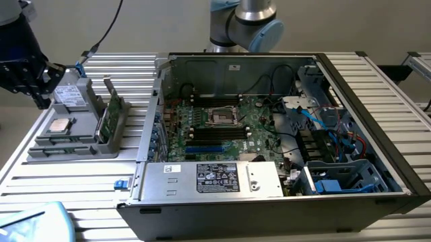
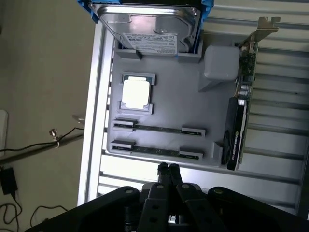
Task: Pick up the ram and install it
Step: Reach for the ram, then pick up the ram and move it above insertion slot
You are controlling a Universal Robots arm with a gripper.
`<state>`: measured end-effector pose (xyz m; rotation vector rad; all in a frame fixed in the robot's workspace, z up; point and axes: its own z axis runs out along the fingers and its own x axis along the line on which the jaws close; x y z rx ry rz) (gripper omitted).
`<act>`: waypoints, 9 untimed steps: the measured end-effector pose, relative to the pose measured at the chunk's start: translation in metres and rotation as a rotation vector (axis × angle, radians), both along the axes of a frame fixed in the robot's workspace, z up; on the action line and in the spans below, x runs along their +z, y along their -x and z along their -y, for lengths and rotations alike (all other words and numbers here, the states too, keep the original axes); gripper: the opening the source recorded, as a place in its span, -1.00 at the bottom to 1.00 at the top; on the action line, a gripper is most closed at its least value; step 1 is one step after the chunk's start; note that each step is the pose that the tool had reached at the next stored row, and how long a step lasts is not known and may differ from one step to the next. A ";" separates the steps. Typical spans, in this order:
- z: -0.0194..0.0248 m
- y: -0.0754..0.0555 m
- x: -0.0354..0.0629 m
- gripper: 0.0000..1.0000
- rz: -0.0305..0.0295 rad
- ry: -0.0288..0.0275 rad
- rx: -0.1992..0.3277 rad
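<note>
Your tool [image 2: 168, 170]: black fingers pressed together, empty, poised over the counter's [image 2: 275, 140] ribbed metal slats | ram [image 2: 158, 128]: two thin dark sticks seated in slots of the moulded grey tray [image 2: 178, 104], near your fingertips.

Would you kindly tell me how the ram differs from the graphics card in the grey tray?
The ram nearest the gripper is a thin, low stick; the graphics card is broader and stands well above the tray. The graphics card carries a metal bracket at one end; the ram has none. The ram runs crosswise to the graphics card. Both sit on edge in the tray, untouched by the shut gripper.
</note>
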<state>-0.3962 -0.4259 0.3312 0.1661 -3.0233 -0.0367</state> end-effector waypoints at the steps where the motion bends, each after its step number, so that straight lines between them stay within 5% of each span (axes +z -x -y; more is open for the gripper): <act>1: 0.0000 0.000 -0.0001 -0.79 0.0000 0.0000 0.000; 9: 0.0000 0.000 0.0000 -0.79 -0.0004 0.0001 0.000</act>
